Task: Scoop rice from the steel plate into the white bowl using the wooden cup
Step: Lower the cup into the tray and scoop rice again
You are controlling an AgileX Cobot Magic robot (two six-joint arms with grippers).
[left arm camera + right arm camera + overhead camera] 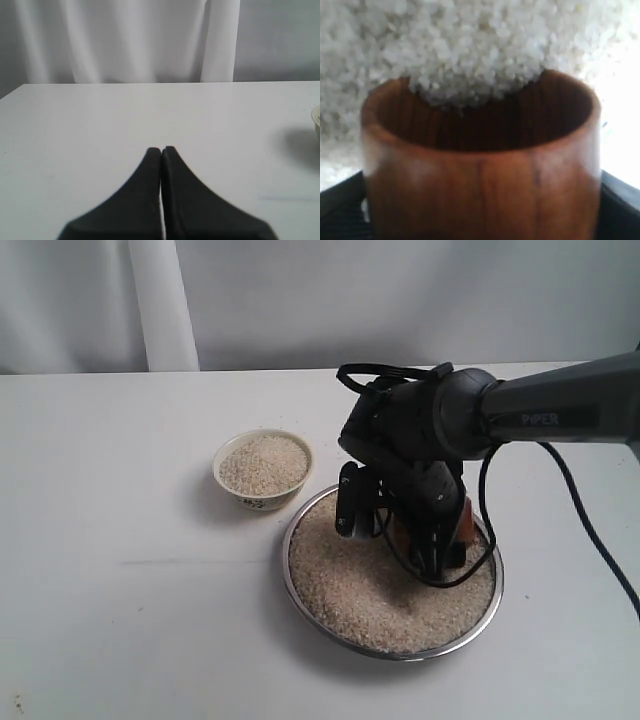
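Jaws-wise, had right gripper [432, 545] clamped on wooden cup [480, 175] scooping rice [370, 590] off steel plate [400, 653], left gripper [161, 150] closed empty, white bowl [250, 498] nearly full.

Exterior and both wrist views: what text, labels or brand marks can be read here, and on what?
"PIPER": faint lettering on the grey link of the right arm.
Dark mark on the side of the white bowl: too small to read.
Wooden cup and the left wrist view: no text.
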